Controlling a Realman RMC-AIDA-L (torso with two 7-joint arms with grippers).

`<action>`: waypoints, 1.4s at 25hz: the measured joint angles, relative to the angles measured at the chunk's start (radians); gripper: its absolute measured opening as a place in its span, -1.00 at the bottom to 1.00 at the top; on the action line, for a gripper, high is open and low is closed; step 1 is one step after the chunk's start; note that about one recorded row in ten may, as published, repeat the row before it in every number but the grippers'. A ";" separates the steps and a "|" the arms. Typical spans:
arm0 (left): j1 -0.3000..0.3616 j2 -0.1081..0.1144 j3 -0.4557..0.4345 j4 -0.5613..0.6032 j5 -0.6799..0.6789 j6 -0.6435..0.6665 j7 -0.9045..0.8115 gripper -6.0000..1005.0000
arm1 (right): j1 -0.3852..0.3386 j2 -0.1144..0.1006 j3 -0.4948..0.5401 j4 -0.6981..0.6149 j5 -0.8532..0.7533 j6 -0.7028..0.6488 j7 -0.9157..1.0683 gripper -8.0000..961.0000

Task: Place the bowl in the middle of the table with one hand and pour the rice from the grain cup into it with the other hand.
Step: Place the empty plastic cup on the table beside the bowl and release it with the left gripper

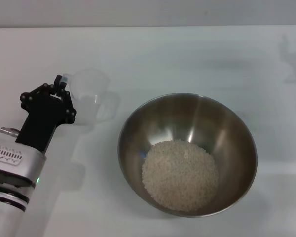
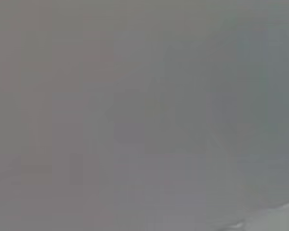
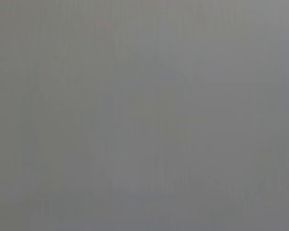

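Observation:
The bowl (image 1: 187,123), large and shiny steel, stands on the white table (image 1: 187,54) a little right of centre. A loose heap of pale rice (image 1: 180,175) lies in its bottom. The grain cup (image 1: 89,94), clear plastic and looking empty, is held upright a little above the table to the left of the bowl. My left gripper (image 1: 63,85) is at the cup's left side, its black fingers closed on the small handle. My right gripper is out of view. Both wrist views show only plain grey.
The white table runs to a far edge along the top of the head view. A faint shadow falls on it at the far right (image 1: 293,64). No other objects show.

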 joint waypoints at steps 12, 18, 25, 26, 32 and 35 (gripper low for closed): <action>-0.011 0.000 -0.044 0.002 -0.001 -0.118 -0.068 -0.69 | 0.007 -0.003 0.000 0.000 -0.001 -0.006 -0.005 0.03; -0.022 0.000 -0.039 0.013 -0.001 -0.148 -0.069 -0.65 | 0.007 -0.005 0.000 0.003 -0.001 -0.007 -0.007 0.03; -0.017 0.000 -0.038 0.012 -0.002 -0.165 -0.070 -0.61 | 0.005 -0.006 -0.001 0.003 -0.001 -0.018 -0.007 0.03; -0.016 0.000 -0.038 0.012 -0.001 -0.169 -0.070 -0.60 | 0.005 -0.006 -0.002 0.003 -0.001 -0.020 -0.008 0.03; 0.001 0.001 -0.036 0.013 0.006 -0.173 -0.071 -0.47 | 0.005 -0.006 -0.005 0.006 -0.001 -0.021 -0.008 0.03; 0.019 0.004 -0.022 0.013 0.008 -0.153 -0.072 -0.39 | 0.005 -0.006 -0.003 0.010 -0.001 -0.020 -0.008 0.03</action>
